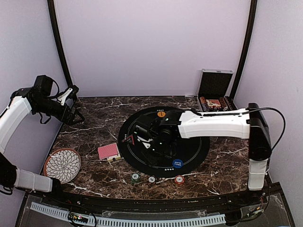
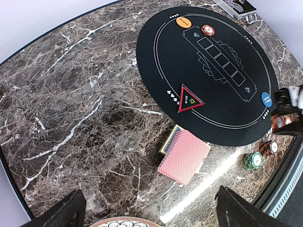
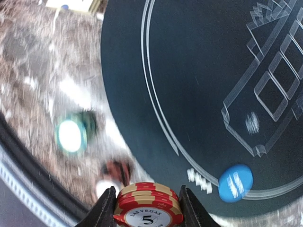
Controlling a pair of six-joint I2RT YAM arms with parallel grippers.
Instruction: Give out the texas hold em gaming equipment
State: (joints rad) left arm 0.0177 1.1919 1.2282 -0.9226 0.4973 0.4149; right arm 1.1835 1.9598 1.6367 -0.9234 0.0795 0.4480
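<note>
Right wrist shows red chips (image 3: 147, 208) pinched inside the right gripper (image 3: 147, 191); left gripper (image 2: 150, 193) spread.

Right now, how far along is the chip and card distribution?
Done: orange button and blue button sit on the black mat, a red chip beside the orange one. In hand: the right gripper grips a stack of red chips. Remaining: the red-backed cards lie undealt beside the mat; left gripper open, empty.

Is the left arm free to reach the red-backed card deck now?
Probably yes: the left gripper is open and empty, the card deck lies uncovered beside the mat, and the right arm is over the mat.
</note>
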